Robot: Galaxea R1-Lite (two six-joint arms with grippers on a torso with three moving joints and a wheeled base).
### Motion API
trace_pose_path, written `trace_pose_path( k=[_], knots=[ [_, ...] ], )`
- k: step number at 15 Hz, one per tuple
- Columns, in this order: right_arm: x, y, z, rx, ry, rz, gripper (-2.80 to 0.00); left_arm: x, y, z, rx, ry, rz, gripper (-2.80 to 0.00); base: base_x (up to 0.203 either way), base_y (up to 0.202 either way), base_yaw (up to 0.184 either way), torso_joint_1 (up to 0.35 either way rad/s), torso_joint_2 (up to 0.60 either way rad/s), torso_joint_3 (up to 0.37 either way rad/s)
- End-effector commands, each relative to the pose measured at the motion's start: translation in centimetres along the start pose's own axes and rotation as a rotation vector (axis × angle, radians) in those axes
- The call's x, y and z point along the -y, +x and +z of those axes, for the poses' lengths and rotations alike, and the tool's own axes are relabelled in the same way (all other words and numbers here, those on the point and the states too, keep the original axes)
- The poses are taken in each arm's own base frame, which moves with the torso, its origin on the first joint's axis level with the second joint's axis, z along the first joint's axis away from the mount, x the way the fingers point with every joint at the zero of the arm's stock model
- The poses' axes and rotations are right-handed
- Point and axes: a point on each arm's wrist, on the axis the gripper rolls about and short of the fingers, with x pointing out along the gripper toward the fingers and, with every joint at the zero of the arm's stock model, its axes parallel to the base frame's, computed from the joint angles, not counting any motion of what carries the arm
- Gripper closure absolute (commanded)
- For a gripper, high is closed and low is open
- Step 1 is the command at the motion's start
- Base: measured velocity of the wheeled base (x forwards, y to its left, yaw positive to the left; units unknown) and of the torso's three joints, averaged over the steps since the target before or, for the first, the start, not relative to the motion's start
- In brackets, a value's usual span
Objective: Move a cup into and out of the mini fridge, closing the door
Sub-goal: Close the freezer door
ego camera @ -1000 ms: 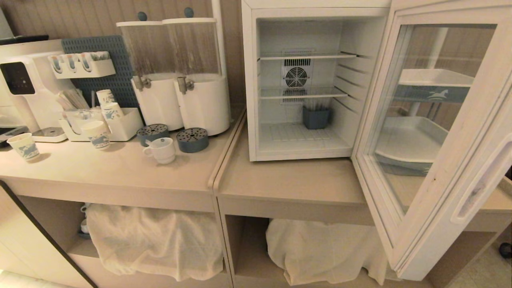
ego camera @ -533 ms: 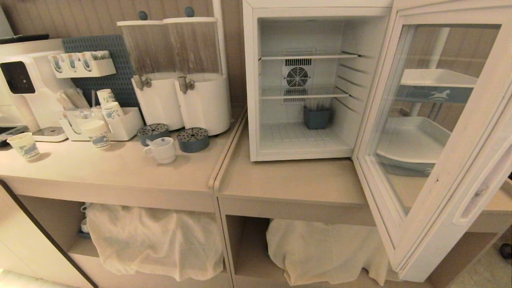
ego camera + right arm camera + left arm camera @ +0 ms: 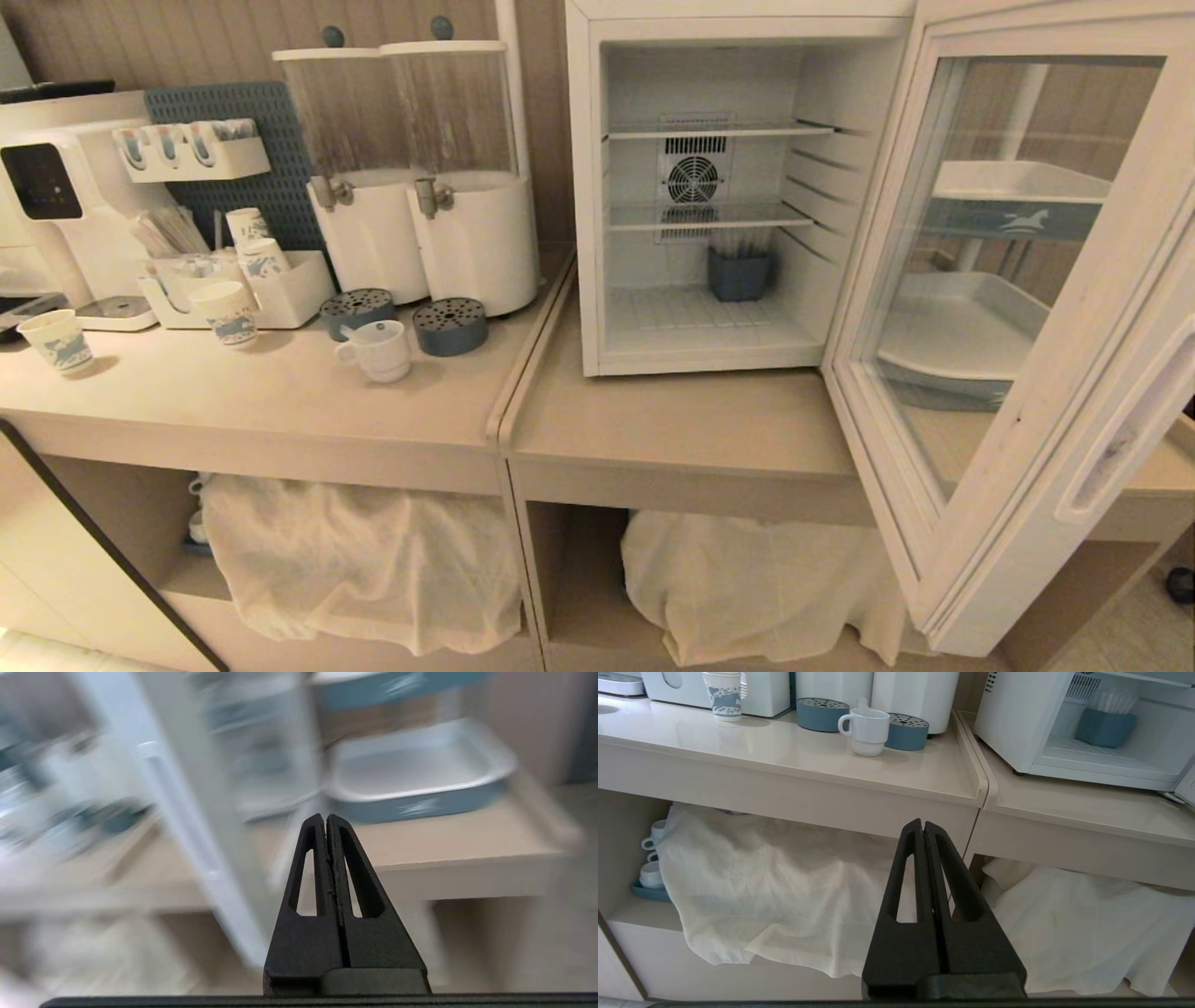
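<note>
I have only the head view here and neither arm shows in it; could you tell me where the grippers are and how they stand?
Observer: The left gripper is shut and empty, low in front of the counter, facing the cloth in the shelf below.
Operator: And the right gripper, please?
Observer: The right gripper is shut too, holding nothing, near the open door.
Operator: Anything behind that cloth?
Observer: Yes, white mugs on a blue tray beside it.

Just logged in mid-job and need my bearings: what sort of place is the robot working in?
Probably a café-style or office drinks counter: twin drink dispensers, patterned paper cups beside a white mug, and an open mini fridge on the beige counter.
</note>
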Motion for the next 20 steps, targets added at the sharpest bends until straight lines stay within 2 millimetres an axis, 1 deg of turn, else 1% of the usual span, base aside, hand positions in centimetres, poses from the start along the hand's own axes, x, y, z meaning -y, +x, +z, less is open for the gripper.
trace_pose_path(
  k=[1, 3, 5, 6, 7, 9, 11, 14, 15, 16, 18, 20],
  knots=[
    [-0.5, 3.6, 0.9, -0.118, 0.016, 0.05, 0.0, -0.2, 0.1, -1.1, -0.033, -0.002, 0.006, 0.0, 0.0, 0.0, 0.0, 0.0, 0.0, 0.0],
    [-2.2, 6.9, 0.8, -0.209, 0.052, -0.049, 0.0, -0.2, 0.1, -1.1, -0.033, -0.002, 0.006, 0.0, 0.0, 0.0, 0.0, 0.0, 0.0, 0.0],
    [-3.8, 10.1, 0.0, -0.297, 0.079, -0.141, 0.0, -0.2, 0.1, -1.1, -0.033, -0.002, 0.006, 0.0, 0.0, 0.0, 0.0, 0.0, 0.0, 0.0],
    [-4.2, 11.6, -0.6, -0.344, 0.089, -0.181, 0.0, -0.2, 0.1, -1.1, -0.033, -0.002, 0.006, 0.0, 0.0, 0.0, 0.0, 0.0, 0.0, 0.0],
    [-4.1, 12.4, -0.8, -0.375, 0.112, -0.193, 0.0, -0.2, 0.1, -1.1, -0.033, -0.002, 0.006, 0.0, 0.0, 0.0, 0.0, 0.0, 0.0, 0.0],
    [-3.2, 13.8, -1.2, -0.447, 0.158, -0.123, 0.0, -0.2, 0.1, -1.1, -0.033, -0.002, 0.006, 0.0, 0.0, 0.0, 0.0, 0.0, 0.0, 0.0],
    [-1.5, 15.3, -1.9, -0.481, 0.141, -0.013, 0.0, -0.2, 0.1, -1.1, -0.033, -0.002, 0.006, 0.0, 0.0, 0.0, 0.0, 0.0, 0.0, 0.0],
    [1.3, 18.4, -3.8, -0.399, 0.032, 0.221, 0.0, -0.2, 0.1, -1.1, -0.034, -0.002, 0.005, 0.0, 0.0, 0.0, 0.0, 0.0, 0.0, 0.0],
    [1.5, 19.0, -4.5, -0.375, -0.016, 0.325, 0.0, -0.2, 0.1, -1.1, -0.033, -0.002, 0.006, 0.0, 0.0, 0.0, 0.0, 0.0, 0.0, 0.0],
    [1.5, 19.3, -4.7, -0.345, -0.047, 0.397, 0.0, -0.2, 0.1, -1.1, -0.033, -0.004, 0.006, 0.0, 0.0, 0.0, 0.0, 0.0, 0.0, 0.0],
    [1.4, 19.4, -4.6, -0.322, -0.061, 0.459, 0.0, -0.2, 0.1, -1.1, -0.033, -0.004, 0.006, 0.0, 0.0, 0.0, 0.0, 0.0, 0.0, 0.0],
    [1.4, 19.7, -4.6, -0.323, -0.059, 0.486, 0.0, -0.2, 0.1, -1.1, -0.033, -0.004, 0.006, 0.0, 0.0, 0.0, 0.0, 0.0, 0.0, 0.0]
  ],
)
